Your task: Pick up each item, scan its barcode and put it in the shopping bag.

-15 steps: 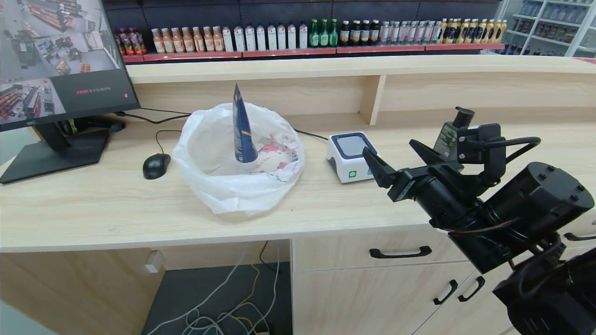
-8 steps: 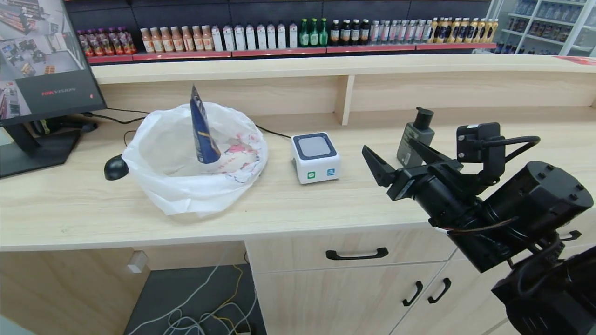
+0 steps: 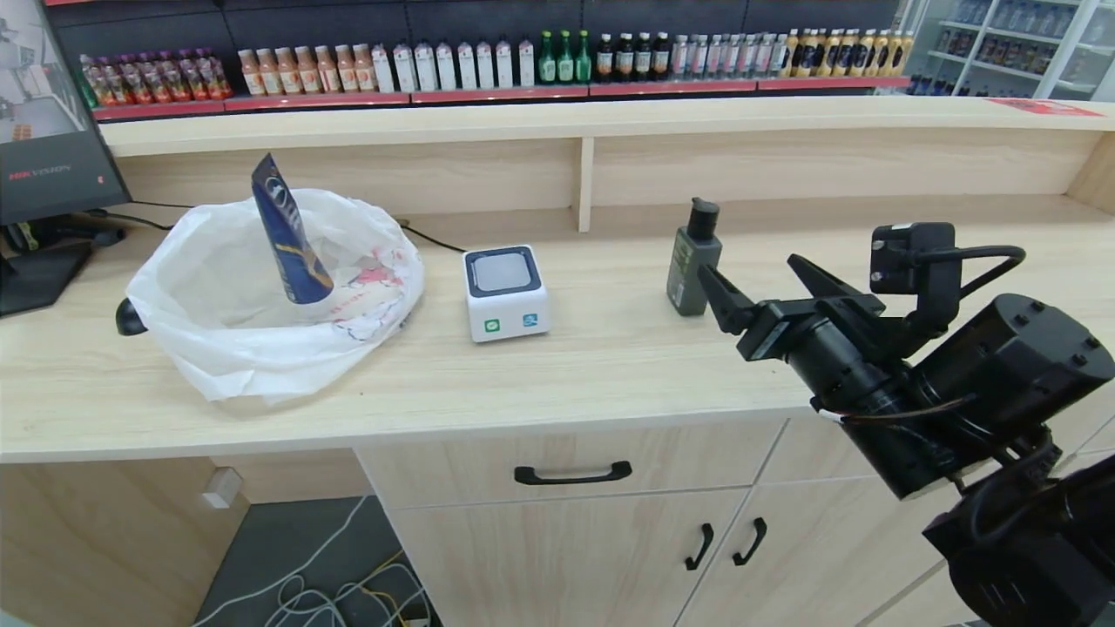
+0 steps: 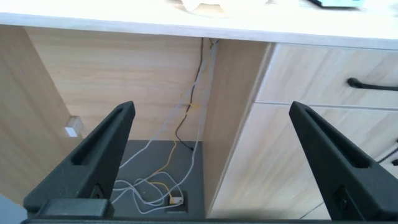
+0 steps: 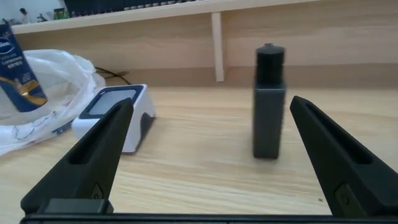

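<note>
A grey-green bottle with a black cap stands upright on the wooden counter, to the right of the white barcode scanner. My right gripper is open, hovering just in front and to the right of the bottle, holding nothing. In the right wrist view the bottle stands ahead between the open fingers, with the scanner beside it. At the counter's left, a blue tube leans inside the white shopping bag. My left gripper is open below the counter's edge, facing the cabinet front.
A black mouse and a monitor sit left of the bag. A raised back ledge with a divider runs behind the counter. Drawers with black handles lie below, and loose cables lie on the floor.
The whole head view has shifted left, so the camera has swung right. The bottle, earlier behind my right gripper, now stands just left of its open fingers.
</note>
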Robot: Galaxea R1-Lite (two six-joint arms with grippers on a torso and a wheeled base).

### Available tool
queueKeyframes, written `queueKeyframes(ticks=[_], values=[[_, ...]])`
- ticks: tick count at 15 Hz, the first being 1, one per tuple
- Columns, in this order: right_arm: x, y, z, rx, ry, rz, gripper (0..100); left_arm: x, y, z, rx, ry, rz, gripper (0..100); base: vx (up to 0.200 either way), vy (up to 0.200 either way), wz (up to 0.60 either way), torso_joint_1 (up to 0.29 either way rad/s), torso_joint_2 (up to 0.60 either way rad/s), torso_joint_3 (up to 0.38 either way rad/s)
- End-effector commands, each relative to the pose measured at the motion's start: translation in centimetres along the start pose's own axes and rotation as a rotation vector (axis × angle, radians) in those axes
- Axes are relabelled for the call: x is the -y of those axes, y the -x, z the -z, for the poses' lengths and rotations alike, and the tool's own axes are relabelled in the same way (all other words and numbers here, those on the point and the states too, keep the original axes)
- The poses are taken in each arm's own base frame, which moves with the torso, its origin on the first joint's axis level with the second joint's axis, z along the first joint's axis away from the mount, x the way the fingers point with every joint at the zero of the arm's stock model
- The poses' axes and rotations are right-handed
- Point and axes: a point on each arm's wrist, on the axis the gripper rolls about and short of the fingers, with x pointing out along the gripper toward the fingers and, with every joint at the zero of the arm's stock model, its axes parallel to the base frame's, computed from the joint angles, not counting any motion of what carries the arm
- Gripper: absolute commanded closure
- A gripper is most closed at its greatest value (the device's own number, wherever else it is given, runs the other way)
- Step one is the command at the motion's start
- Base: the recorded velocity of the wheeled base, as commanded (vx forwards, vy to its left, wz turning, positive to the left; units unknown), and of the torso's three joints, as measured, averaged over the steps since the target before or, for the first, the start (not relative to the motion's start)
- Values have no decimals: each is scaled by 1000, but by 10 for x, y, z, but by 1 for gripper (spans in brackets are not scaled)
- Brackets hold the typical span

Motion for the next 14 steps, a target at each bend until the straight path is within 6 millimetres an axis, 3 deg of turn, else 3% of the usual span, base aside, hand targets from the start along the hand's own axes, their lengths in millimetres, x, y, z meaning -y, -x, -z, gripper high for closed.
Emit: queueKeyframes(ticks=[1,7,14], values=[[4,-2,0,5,2,26,0,0,0,0,1,0,0,0,0,0,0,0,0,0],[4,-4,3,-2,43,17,0,0,0,0,1,-3,0,0,0,0,0,0,0,0],[5,-53,13,-118,67,-29,0,0,0,0,1,-3,0,0,0,0,0,0,0,0]])
